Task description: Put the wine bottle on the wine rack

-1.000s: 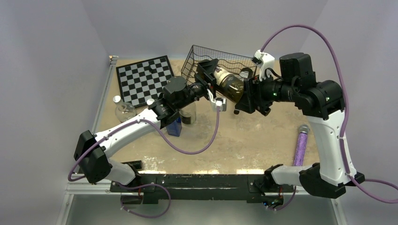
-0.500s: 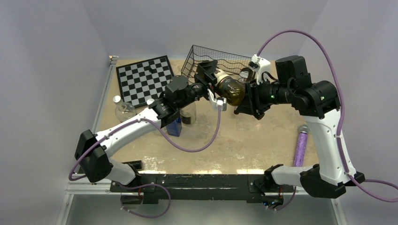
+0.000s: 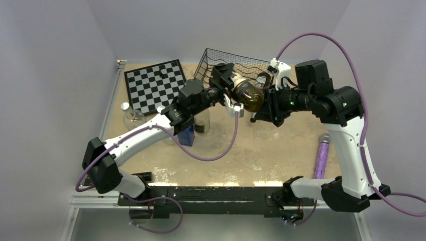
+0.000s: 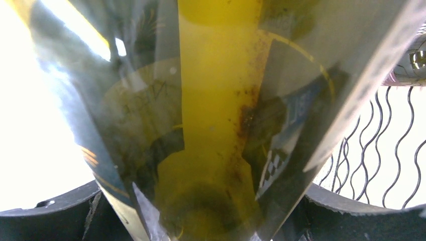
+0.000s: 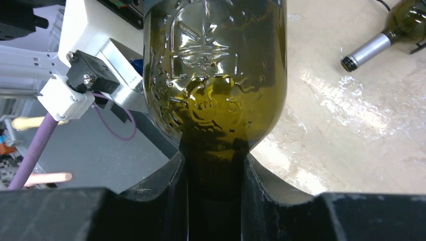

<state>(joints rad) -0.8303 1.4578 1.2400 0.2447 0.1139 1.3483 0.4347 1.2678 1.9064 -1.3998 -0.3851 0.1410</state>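
Wine bottle [image 3: 245,94] near the wine rack [image 3: 248,61]: my right fingers [image 5: 161,188] clamp its neck, left fingers [image 4: 50,216] apparently grip its body (blurry); I'd release left slowly.

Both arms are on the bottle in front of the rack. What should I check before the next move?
1. right gripper shut on the neck of the wine bottle: ok.
2. left gripper clamped across the bottle's body: ok.
3. Bottle resting on the wine rack: not ok; it hangs between the two grippers at the rack's front.
4. Free slot in line with the bottle: cannot tell; the arms and bottle hide the rack's wires.
5. Second bottle, lying on the rack, is out of the path: cannot tell.
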